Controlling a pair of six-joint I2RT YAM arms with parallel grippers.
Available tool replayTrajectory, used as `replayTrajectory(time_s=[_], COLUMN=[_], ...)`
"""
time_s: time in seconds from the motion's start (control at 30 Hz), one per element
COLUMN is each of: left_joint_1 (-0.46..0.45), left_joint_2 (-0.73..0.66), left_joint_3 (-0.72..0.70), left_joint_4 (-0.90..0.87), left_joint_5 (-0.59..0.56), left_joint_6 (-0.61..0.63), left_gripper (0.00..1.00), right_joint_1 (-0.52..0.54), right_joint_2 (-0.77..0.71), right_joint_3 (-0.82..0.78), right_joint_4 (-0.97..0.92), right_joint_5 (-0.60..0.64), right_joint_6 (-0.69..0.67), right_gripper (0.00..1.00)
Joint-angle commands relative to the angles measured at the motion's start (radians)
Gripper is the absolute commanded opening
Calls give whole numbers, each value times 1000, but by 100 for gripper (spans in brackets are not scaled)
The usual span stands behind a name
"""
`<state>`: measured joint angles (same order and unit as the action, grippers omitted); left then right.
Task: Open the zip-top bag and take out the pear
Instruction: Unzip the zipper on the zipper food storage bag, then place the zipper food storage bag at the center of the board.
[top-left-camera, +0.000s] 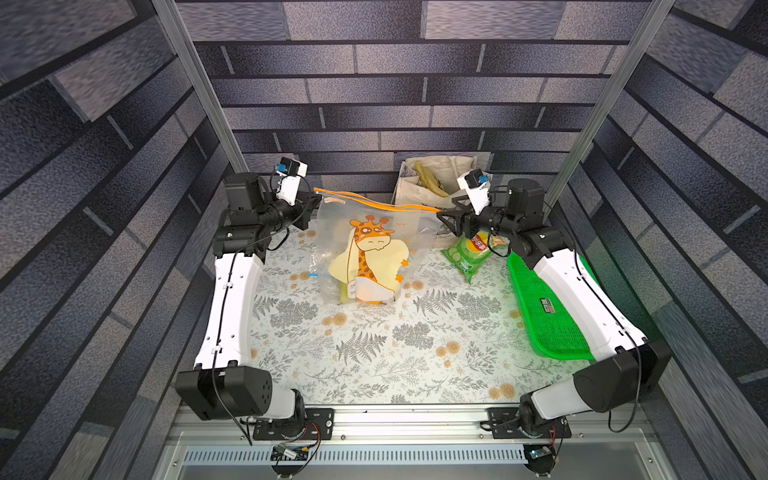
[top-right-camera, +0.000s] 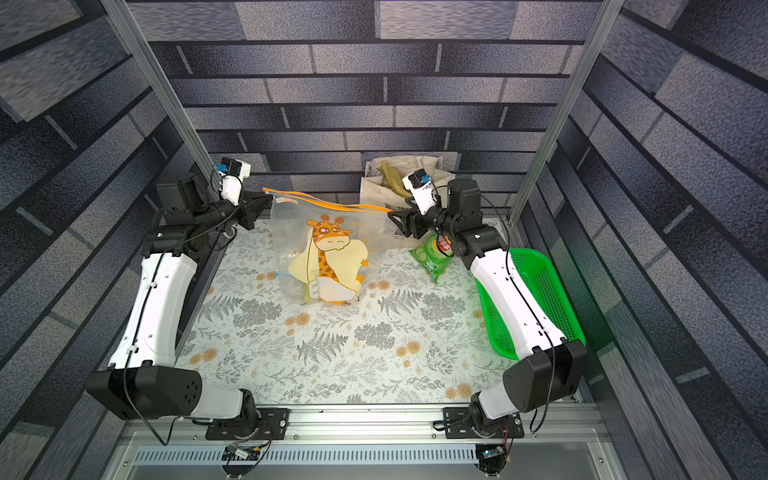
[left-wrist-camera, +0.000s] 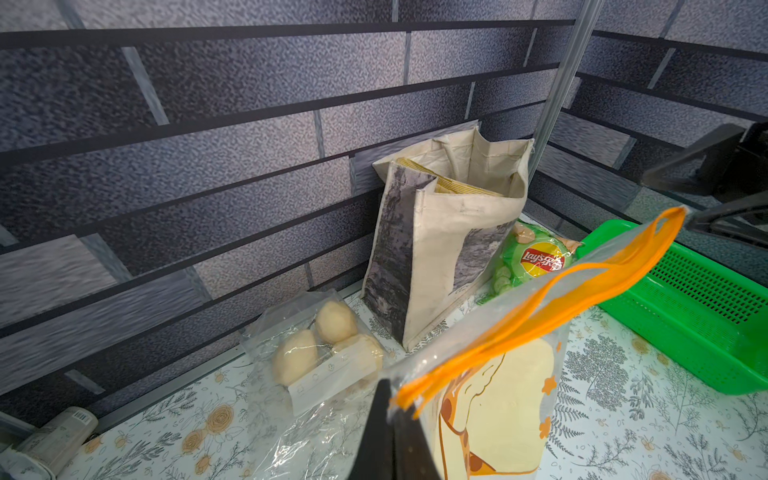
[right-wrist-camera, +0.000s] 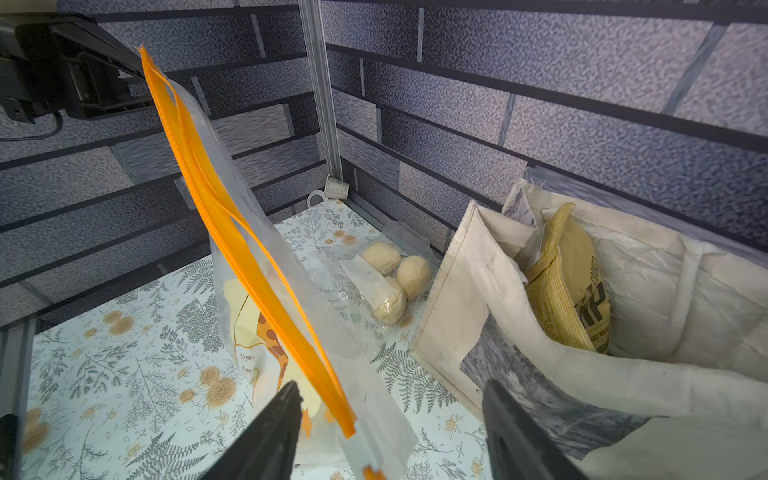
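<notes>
Pinching the bag (top-left-camera: 365, 232) by its top corner at 10 o'clock, my left gripper (top-left-camera: 315, 199) is clamped on the orange zip (top-left-camera: 374, 202) and holds the bag hanging upright, its bottom down at the cloth (top-left-camera: 374, 365). My right gripper (top-left-camera: 441, 216) stands at 2 o'clock with its jaws apart. The zip's other end lies between them, nearer one jaw, and I cannot tell whether it touches. The zip's two strips gape a little along the middle. The pear (top-left-camera: 343, 293) sits at the bag's bottom, toward 6 o'clock from both grippers and well below them.

Only a yellow-green sliver of the pear shows; the giraffe print covers the rest. The buns (left-wrist-camera: 316, 349) lie at 12 o'clock behind the bag and show only in the wrist views. My right arm crosses the basket (top-left-camera: 540, 316) at 3 o'clock.

The cloth bears grey ferns and tan flowers. A tote (top-left-camera: 432, 174) stands at 1 o'clock against the wall (top-left-camera: 395, 83), with chips (top-left-camera: 471, 253) just beside it. The wall is printed with grey bricks.
</notes>
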<state>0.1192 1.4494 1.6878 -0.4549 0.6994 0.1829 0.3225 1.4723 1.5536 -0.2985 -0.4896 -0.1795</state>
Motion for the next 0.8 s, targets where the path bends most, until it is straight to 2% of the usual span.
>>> replayTrajectory(time_s=[0.0,0.23,0.37,0.43,0.6,0.77], left_joint_1=[35,72,64,28,-257,-445], left_joint_2=[31,114,111,36,-296,-377], left_joint_3=[120,444,537,432,-163,-375], left_joint_4=[-44,-204,-282,-295,-69,-89], left_joint_5=[-103,-259,-247,-179,-280,-299], left_joint_6=[-66,-37,-51,-59,4,-77], left_gripper=[0,0,0,0,0,0], right_joint_1=[4,3,4,3,4,4], right_joint_2=[-63,-94,-99,-101,-92,-70], right_joint_3=[-33,-102,-144,-161,-192,-179], right_joint_4=[67,72,85,85,99,68], right_joint_5=[28,44,50,51,43,18], right_joint_6=[107,146,163,168,187,210], right_gripper=[67,65,65,65,65,65])
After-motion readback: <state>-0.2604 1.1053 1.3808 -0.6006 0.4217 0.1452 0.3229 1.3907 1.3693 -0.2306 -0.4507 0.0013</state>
